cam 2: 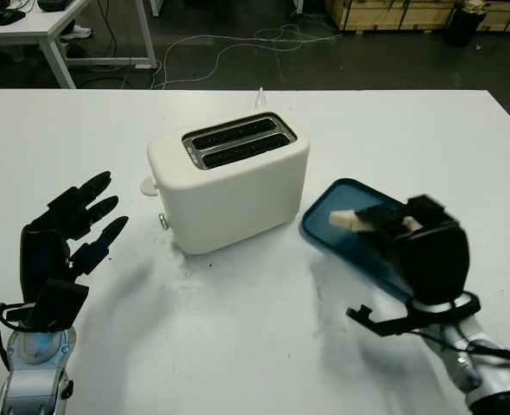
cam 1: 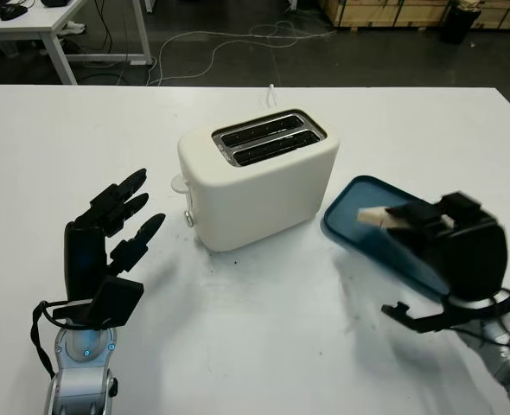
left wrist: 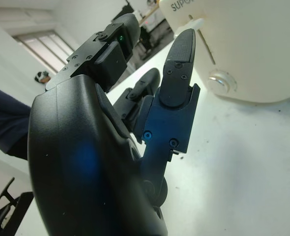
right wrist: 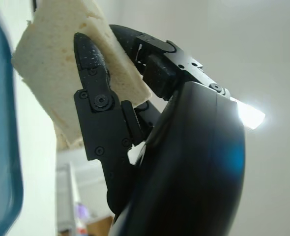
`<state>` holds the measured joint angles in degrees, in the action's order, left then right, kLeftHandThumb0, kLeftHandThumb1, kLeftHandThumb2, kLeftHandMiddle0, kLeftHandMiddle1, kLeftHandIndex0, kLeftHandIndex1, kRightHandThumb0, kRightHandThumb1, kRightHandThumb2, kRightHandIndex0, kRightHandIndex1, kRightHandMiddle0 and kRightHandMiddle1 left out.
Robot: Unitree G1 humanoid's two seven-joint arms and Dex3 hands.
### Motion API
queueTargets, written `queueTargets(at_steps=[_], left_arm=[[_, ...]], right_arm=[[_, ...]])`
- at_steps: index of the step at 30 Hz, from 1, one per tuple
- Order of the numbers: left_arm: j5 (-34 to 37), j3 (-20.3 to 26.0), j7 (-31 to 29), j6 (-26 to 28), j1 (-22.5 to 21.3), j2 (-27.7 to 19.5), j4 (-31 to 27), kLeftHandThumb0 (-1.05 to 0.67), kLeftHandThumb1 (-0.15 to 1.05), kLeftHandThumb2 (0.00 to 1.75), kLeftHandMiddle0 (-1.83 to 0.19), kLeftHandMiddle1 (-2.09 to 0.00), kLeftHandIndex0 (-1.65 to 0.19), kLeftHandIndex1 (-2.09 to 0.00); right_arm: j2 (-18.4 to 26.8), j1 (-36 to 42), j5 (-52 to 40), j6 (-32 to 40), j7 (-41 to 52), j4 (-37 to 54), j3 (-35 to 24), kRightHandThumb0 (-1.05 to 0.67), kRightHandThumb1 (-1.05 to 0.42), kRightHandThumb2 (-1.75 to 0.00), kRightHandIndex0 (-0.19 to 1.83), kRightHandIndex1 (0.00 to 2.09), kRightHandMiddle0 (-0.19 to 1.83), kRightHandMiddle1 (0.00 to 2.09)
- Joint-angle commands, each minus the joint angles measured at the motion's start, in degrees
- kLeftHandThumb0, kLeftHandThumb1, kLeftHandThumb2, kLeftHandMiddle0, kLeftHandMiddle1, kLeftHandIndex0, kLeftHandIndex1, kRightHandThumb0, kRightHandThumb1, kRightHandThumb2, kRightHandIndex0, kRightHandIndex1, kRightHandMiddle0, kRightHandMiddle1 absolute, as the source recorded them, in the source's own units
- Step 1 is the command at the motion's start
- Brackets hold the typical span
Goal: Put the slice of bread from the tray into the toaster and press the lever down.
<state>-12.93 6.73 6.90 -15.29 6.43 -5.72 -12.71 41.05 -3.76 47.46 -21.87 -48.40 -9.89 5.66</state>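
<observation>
The right hand [cam 1: 449,238] hangs over the blue tray [cam 1: 346,220] at the right of the white table [cam 1: 264,346], its black fingers [right wrist: 93,93] clamped on the slice of bread [right wrist: 61,73]; the right wrist view shows one finger pressed flat across the face of the slice and others behind it, so the bread is pinched from both sides. From the head views a pale corner of the slice pokes out of the hand toward the toaster [cam 1: 255,177], above the tray's floor, though whether it has cleared the tray entirely I cannot tell. Pinching it by its faces makes sense, since that grip would let the slice be turned edge-down to suit a narrow slot. The cream two-slot toaster stands in the middle of the table, just left of the tray, both slots [cam 1: 268,138] facing up and bare, so either could take the bread. Its lever [cam 1: 181,183] and a round knob [left wrist: 220,81] sit on the end that faces the left hand [cam 1: 108,238], which is open and holds nothing, raised above the table near that end, plausibly placed to press the lever once the bread is in.
</observation>
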Motion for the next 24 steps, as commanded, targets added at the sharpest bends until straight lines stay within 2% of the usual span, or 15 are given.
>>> queueTargets(at_steps=[1,4,6,8,12,13,15,16,20,22,24], left_arm=[[0.24,-0.14,-0.03,0.02,0.07,-0.18,-0.34,-0.4,0.92,0.05,-0.86,0.0,-0.71,0.0],[-0.16,-0.16,0.14,0.22,0.11,-0.12,-0.5,-0.39,0.92,0.05,-0.87,0.0,-0.71,0.0],[-0.02,-0.1,0.14,-0.27,-0.01,-0.2,-0.22,-0.38,0.92,0.05,-0.86,0.0,-0.71,0.0],[0.05,-0.14,0.0,0.24,0.07,-0.13,-0.54,-0.38,0.92,0.06,-0.86,0.0,-0.7,0.0],[0.12,-0.17,-0.1,0.2,0.1,-0.18,-0.5,-0.38,0.92,0.06,-0.86,0.0,-0.7,0.0],[0.12,-0.16,-0.12,0.2,0.04,-0.21,-0.45,-0.38,0.92,0.06,-0.85,0.0,-0.7,0.0],[-0.07,-0.19,-0.01,0.3,-0.13,-0.2,-0.44,-0.38,0.92,0.06,-0.86,0.0,-0.7,0.0],[-0.15,-0.21,0.03,0.44,-0.17,-0.15,-0.49,-0.38,0.92,0.05,-0.86,0.0,-0.71,0.0],[0.03,-0.54,-0.09,1.11,-0.02,0.24,-1.13,-0.37,0.92,0.06,-0.86,0.0,-0.7,0.0],[0.28,-0.59,-0.25,1.47,0.0,0.25,-1.31,-0.37,0.92,0.06,-0.85,0.0,-0.7,0.0],[0.18,-0.61,-0.24,1.6,-0.12,0.05,-1.37,-0.37,0.92,0.06,-0.85,0.0,-0.7,0.0]], right_arm=[[0.68,-1.86,-3.06,-2.2,2.62,1.49,-1.9,-0.45,-0.92,-0.02,0.85,1.01,1.0,0.38],[0.6,-4.32,-4.91,-3.75,5.86,1.95,-3.64,-0.49,-0.92,-0.04,0.85,1.25,1.04,0.44],[0.67,-6.19,-6.31,-4.29,8.8,2.34,-4.53,-0.51,-0.92,-0.08,0.82,1.51,0.95,0.75],[0.59,-8.14,-8.84,-4.86,12.86,2.73,-5.32,-0.53,-0.92,-0.11,0.86,1.7,0.82,1.16],[-0.11,-13.13,-23.36,-7.07,26.62,1.97,-6.72,-0.51,-0.92,-0.12,0.96,1.74,0.66,1.66],[-0.07,-14.81,-27.25,-7.39,30.59,1.3,-6.93,-0.49,-0.92,-0.12,0.96,1.74,0.64,1.69],[-0.12,-19.42,-35.18,-7.24,39.26,-1.29,-7.21,-0.42,-0.92,-0.11,0.86,1.75,0.7,1.32],[-0.26,-21.81,-38.05,-6.41,43.04,-2.67,-7.34,-0.44,-0.92,-0.11,0.84,1.75,0.75,1.28],[-1.83,-34.74,-47.61,-4.02,58.99,-12.61,-6.81,-0.45,-0.92,-0.06,0.89,1.75,0.77,1.6],[-3.28,-41.4,-49.13,-3.48,64.49,-18.9,-6.39,-0.48,-0.92,-0.05,0.96,1.71,0.82,1.62],[-5.84,-47.98,-50.15,-2.81,68.2,-26.08,-6.47,-0.49,-0.92,-0.04,1.1,1.53,0.93,1.49]])
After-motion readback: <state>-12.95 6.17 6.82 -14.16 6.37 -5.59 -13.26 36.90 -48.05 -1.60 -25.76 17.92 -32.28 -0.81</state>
